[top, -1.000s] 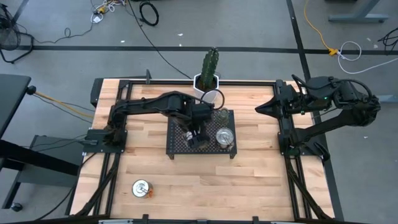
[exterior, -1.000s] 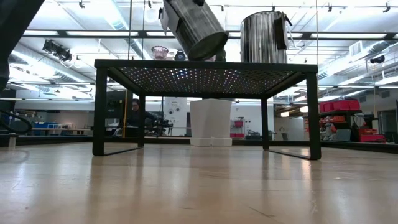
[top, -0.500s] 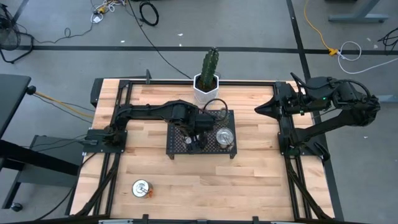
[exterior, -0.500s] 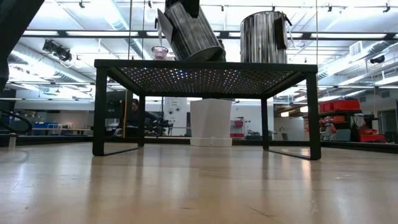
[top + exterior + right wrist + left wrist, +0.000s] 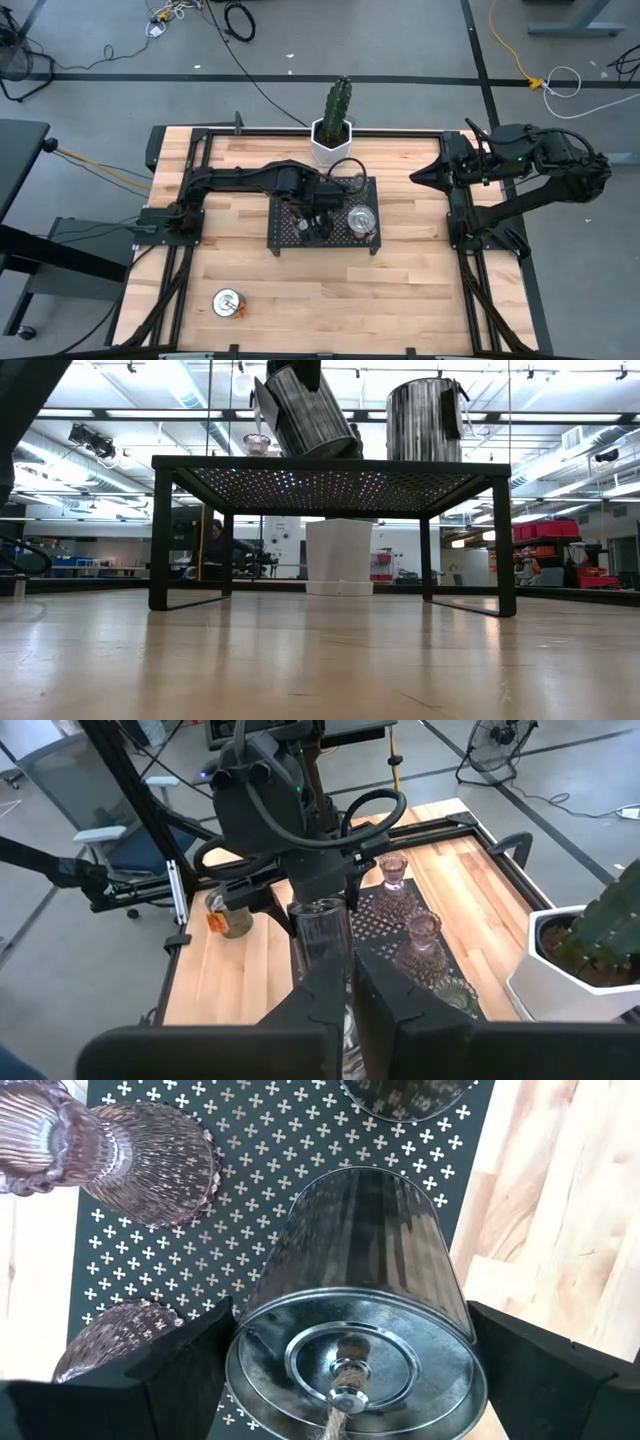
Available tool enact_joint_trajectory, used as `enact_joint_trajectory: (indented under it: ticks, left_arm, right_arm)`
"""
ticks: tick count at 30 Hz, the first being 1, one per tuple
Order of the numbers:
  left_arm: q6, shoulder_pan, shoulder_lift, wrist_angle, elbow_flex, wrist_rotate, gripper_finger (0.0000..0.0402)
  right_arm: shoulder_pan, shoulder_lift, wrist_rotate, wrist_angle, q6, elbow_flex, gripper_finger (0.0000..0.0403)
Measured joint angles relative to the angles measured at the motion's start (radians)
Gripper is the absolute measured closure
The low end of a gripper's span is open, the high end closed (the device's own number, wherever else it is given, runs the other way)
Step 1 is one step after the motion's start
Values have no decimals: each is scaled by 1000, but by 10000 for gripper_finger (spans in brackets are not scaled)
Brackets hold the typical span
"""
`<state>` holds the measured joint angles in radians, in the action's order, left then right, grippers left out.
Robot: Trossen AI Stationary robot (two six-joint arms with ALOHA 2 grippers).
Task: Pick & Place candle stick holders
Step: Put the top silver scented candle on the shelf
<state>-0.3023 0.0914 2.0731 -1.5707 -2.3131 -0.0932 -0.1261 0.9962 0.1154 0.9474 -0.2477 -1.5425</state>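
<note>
Clearance: black mesh tray point(image 5: 285, 236) crowded, front of table open.
Silver holders point(image 5: 361, 221), glass cups point(image 5: 150, 1148) and the left gripper point(image 5: 313, 222) filled the tray; cactus pot point(image 5: 332, 140) blocked behind; one silver holder point(image 5: 228, 302) stood alone in front.

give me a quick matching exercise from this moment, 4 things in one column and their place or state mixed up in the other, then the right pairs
Things:
1. left gripper
2. right gripper
3. cactus pot
4. silver holder with orange tag

Places or states:
A. on bare wood at the table's near left
B. shut, off the tray, at the table's right side
C. behind the black tray, at the table's far edge
D. over the tray, fingers either side of a tilted silver holder

Pairs: 1-D, 2-B, 3-C, 4-A
</note>
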Motion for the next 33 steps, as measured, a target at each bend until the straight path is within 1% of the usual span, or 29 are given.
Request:
enact_joint_trajectory:
  ticks: [5, 20, 25, 28, 33]
  left_arm:
    - [1, 0, 15, 4, -1, 23, 32]
    - [-8, -10, 18, 2, -1, 27, 24]
    - [-7, -10, 19, 1, -1, 28, 11]
    - [-4, -11, 23, -4, 1, 60, 5]
    - [-7, -13, 24, -2, 2, 68, 7]
  right_arm:
    - [0, 0, 0, 5, 2, 0, 380]
    - [0, 0, 0, 5, 24, 0, 380]
    - [0, 0, 0, 5, 24, 0, 380]
    - [0, 0, 0, 5, 25, 0, 380]
    - [0, 0, 0, 5, 25, 0, 380]
